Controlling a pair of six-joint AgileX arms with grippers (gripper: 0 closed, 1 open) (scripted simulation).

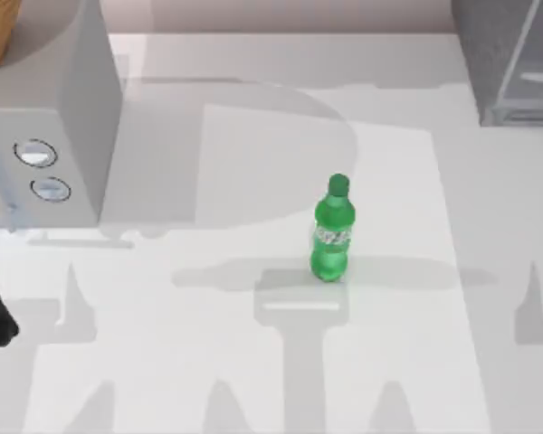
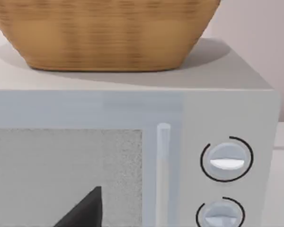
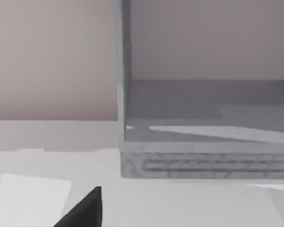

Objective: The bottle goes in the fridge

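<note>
Top view: the table (image 1: pixel 253 380) is a broad, flat white surface crossed by soft grey shadows.
Fridge (image 1: pixel 511 59): a large dark-grey speckled cabinet at the far right corner; in the right wrist view its front stands open on a bare grey floor above a ribbed base strip, with a light-grey frame edge.
Microwave (image 1: pixel 45 136): a lighter grey box at the far left, with two round dials (image 2: pixel 226 161) and a slim bar handle; matt and boxy.
Basket (image 2: pixel 104 33): woven, tan, bowl-shaped, sitting on the microwave's roof.
Bottle (image 1: pixel 333 231): small, translucent bright green, rounded body, green screw cap, whitish label band; upright near the table's middle, well apart from the fridge.
Grippers: a dark finger tip (image 2: pixel 83 210) edges the left wrist view, another (image 3: pixel 83 210) the right wrist view; whether either gripper is open or closed cannot be told.
Step in hand: reaching for the bottle, probably best done by the right arm, nearer the fridge.
Doing it well: grip at the label band, squarely and gently, as the smooth plastic may slip or tip; keep it upright.
</note>
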